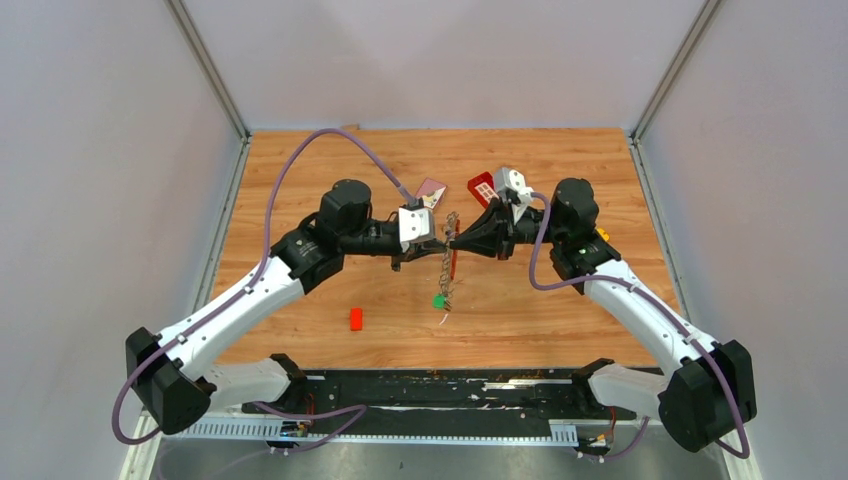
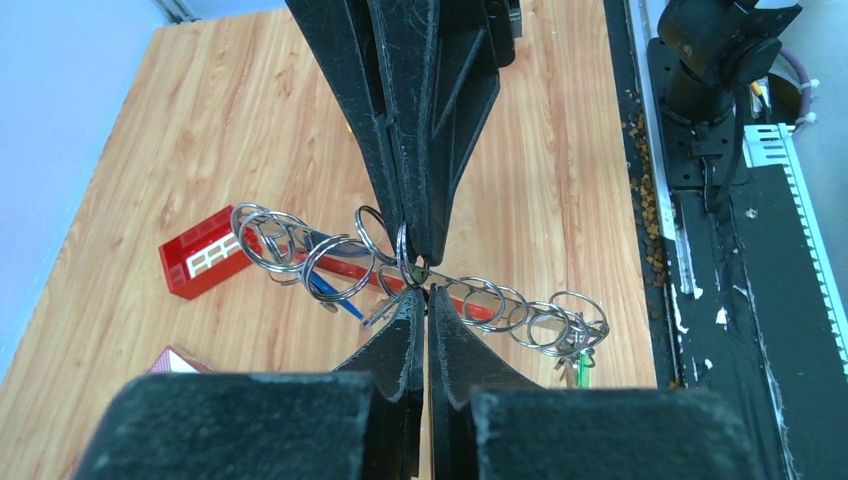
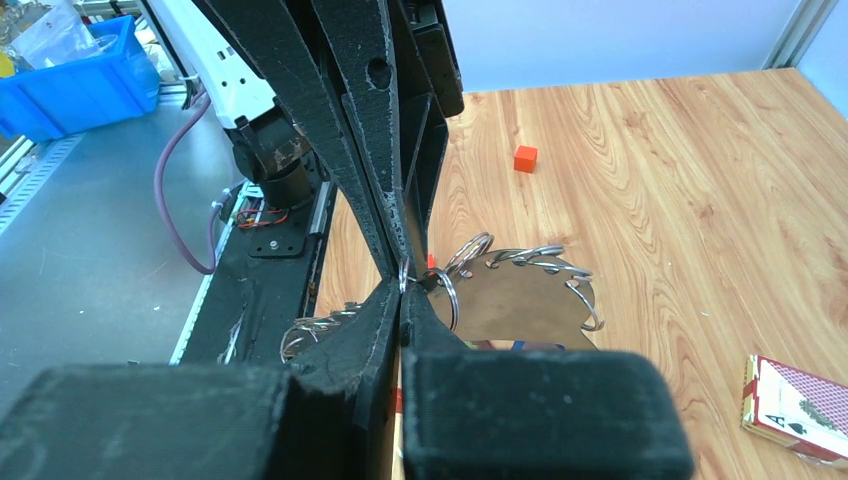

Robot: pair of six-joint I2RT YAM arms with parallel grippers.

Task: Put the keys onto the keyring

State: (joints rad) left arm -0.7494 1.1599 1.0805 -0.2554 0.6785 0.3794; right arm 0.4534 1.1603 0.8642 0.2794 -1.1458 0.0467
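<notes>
The keyring (image 1: 446,272), a grey chain of linked rings with a red curved piece, hangs between my two grippers over the middle of the table. My left gripper (image 1: 432,243) is shut on one ring; in the left wrist view its tips (image 2: 427,292) pinch the chain (image 2: 520,312) mid-length. My right gripper (image 1: 458,240) meets it tip to tip and is shut on the same spot (image 3: 403,288). A green-headed key (image 1: 438,300) hangs at the chain's near end, also seen in the left wrist view (image 2: 585,362). A blue key (image 2: 330,296) hangs among the far rings.
A small red block (image 1: 355,318) lies on the wood left of the chain, also seen in the right wrist view (image 3: 526,158). A red gridded tray (image 1: 481,188) and a card box (image 1: 430,189) lie just behind the grippers. A little yellow thing (image 1: 603,235) sits by the right arm.
</notes>
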